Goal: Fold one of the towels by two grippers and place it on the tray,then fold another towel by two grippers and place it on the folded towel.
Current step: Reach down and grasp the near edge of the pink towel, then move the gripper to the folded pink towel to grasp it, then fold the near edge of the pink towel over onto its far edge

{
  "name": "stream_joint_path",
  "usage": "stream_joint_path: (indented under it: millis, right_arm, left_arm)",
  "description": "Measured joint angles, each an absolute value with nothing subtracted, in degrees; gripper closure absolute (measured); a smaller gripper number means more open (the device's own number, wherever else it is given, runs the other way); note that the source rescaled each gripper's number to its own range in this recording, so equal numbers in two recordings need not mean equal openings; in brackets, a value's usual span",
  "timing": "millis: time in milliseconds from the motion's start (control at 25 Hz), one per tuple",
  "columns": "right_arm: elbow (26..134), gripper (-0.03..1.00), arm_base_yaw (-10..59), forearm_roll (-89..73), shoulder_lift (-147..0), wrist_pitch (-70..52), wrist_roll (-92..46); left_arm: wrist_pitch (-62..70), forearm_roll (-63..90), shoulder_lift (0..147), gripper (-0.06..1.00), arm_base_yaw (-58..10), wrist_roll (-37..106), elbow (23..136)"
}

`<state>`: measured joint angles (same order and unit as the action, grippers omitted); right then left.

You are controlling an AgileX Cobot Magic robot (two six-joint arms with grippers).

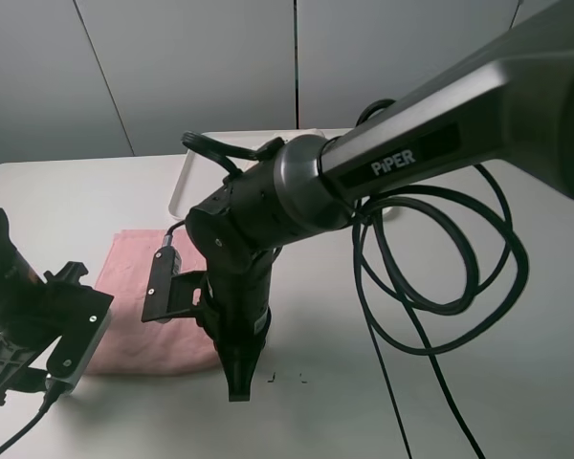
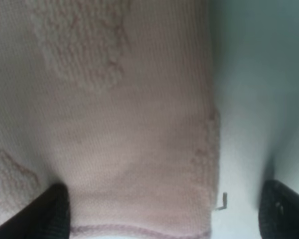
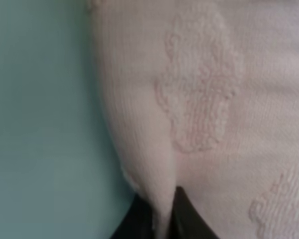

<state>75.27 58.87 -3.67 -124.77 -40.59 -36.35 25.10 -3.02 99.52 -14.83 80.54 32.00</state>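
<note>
The pink towel [image 1: 139, 287] is spread flat on the white tabletop [image 1: 478, 402], in the left half of the high view. The tray [image 1: 184, 177] is seen just beyond its far edge, partly hidden behind the right arm [image 1: 430, 143]. The right pincer [image 1: 240, 381] is pointed down at the towel's near right corner. In its wrist view it is seen closed, with a raised fold of pink cloth pinched between the dark fingers [image 3: 189, 219]. The left pincer [image 2: 164, 194] is spread wide at the towel's near left corner, one finger over the cloth and the other over bare tabletop. Nothing is gripped by it. Black cables [image 1: 440, 287] are looped beside the right arm.
</note>
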Motion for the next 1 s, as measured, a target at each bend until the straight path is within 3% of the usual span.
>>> stream_joint_path:
  millis: [120,240,400,480,520,1000]
  right_arm:
    - [75.27,0.95,58.87,-3.67,-124.77,-40.59,-36.25]
    - [75.27,0.95,58.87,-3.67,-124.77,-40.59,-36.25]
    - [75.27,0.95,58.87,-3.77,-124.77,-40.59,-36.14]
    - [75.27,0.95,58.87,-4.10,-124.77,-40.59,-36.03]
    - [75.27,0.95,58.87,-4.24,-124.77,-40.59,-35.92]
    - [74.94,0.95,58.87,-5.72,-123.52,-42.66,-33.13]
  left_arm:
    - [24.54,-3.02,99.52,-0.02,-14.83,80.54,32.00]
    - [23.44,-3.02,99.65,0.12,-14.83,80.54,32.00]
    - [22.22,-3.02,99.77,0.57,-14.83,80.99,32.10]
    - [22.11,-3.02,99.77,0.84,-14.83,80.99,32.10]
    - [22.11,-3.02,99.77,0.91,-14.83,81.11,32.10]
    - [24.93,-1.34,95.30,0.92,-14.83,81.11,32.10]
